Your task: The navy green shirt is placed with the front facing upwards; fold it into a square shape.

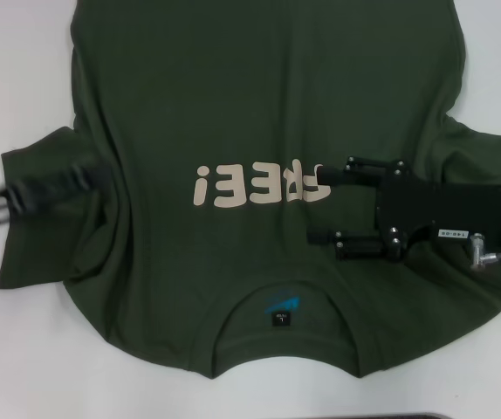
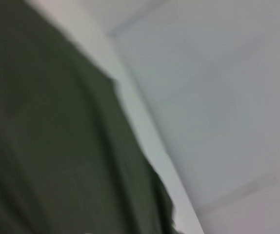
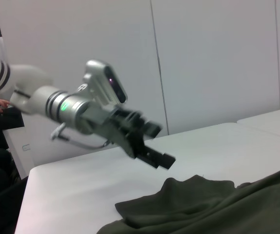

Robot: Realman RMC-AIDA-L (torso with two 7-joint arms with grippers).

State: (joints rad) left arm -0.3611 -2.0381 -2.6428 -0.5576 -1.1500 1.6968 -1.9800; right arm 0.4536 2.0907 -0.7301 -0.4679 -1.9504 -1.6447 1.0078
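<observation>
Shirt: navy green shirt [image 1: 259, 131] flat on table [image 1: 24, 349], collar near.
Left end effector [image 3: 152, 144]: above left sleeve, open.
Right end effector [image 1: 325, 202]: spread, over chest.

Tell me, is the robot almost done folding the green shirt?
Not yet. The navy green shirt lies flat, lettering up, unfolded. The left gripper is over the left sleeve, which looks a bit bunched, perhaps starting a fold. The right gripper, fingers open, is over the chest, holding nothing. All the folds are left.

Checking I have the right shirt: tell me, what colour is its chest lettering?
Cream, on the navy green shirt; lettering shows best in the head view.
</observation>
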